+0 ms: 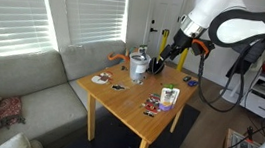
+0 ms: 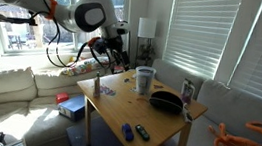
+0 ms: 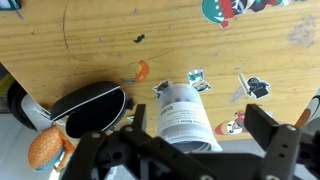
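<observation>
My gripper (image 3: 190, 150) is open, with its two dark fingers off to one side of a tall clear plastic container with a white label (image 3: 188, 115). The container stands on the wooden table (image 3: 110, 40). In both exterior views the gripper (image 1: 165, 59) (image 2: 114, 57) hangs above the table, apart from the container (image 1: 138, 69) (image 2: 144, 80). A black bowl-like object (image 3: 86, 106) (image 2: 166, 103) lies just beside the container. The jaws touch nothing that I can see.
Several stickers (image 3: 236, 8) and small items lie on the table top. A small bottle (image 2: 96, 83) stands near one table corner. An orange plush (image 2: 255, 140) lies on the grey sofa (image 1: 29, 98). A pouch (image 2: 188, 90) stands behind the bowl.
</observation>
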`<act>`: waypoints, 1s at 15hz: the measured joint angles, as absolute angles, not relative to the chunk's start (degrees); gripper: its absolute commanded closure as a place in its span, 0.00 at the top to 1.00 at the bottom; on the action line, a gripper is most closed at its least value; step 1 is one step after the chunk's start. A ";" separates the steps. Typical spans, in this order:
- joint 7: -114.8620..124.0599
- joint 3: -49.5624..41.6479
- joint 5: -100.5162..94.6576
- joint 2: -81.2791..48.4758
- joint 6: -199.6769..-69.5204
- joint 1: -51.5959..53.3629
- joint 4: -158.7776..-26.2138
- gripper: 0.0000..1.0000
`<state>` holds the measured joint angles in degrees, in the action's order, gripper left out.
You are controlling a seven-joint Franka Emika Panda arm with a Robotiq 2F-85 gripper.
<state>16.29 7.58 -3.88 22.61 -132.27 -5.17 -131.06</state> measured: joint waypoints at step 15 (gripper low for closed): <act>12.68 3.68 -6.07 11.09 -136.11 -5.50 -119.35 1.00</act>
